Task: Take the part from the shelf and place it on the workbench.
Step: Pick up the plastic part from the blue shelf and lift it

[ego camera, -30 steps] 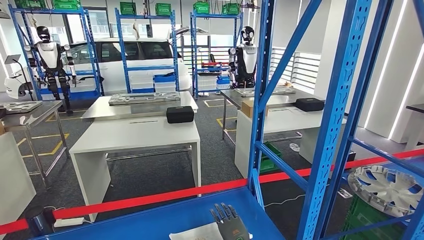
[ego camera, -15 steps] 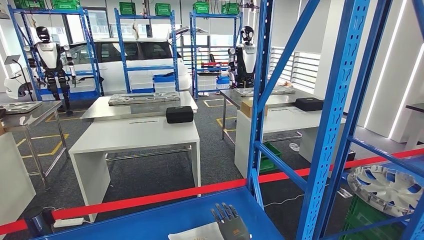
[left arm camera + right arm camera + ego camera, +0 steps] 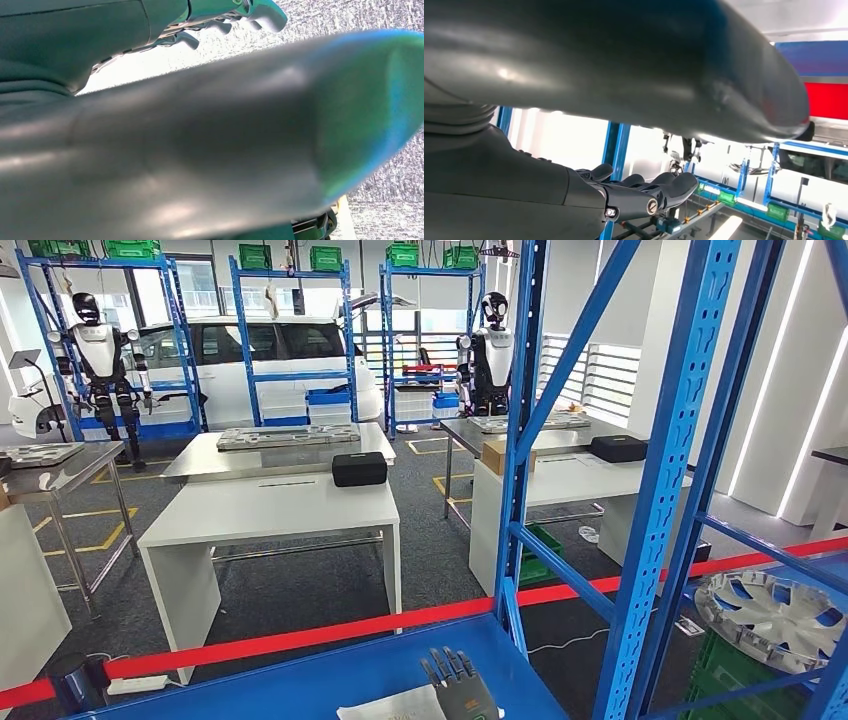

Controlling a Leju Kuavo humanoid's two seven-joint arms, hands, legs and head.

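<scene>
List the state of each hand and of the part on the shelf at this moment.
right hand: raised over the blue shelf, fingers apart, holding nothing.
left hand: fingers extended over grey floor, holding nothing.
white part: lying flat on the shelf beside the right hand, not gripped.

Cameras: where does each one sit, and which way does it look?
Head view: high on the robot, looking forward and down over the blue shelf; right hand shows.
Left wrist view: behind the left hand, facing grey carpet.
Right wrist view: behind the right hand, facing shelf posts.
Shared: head and right wrist both see the blue shelf.
</scene>
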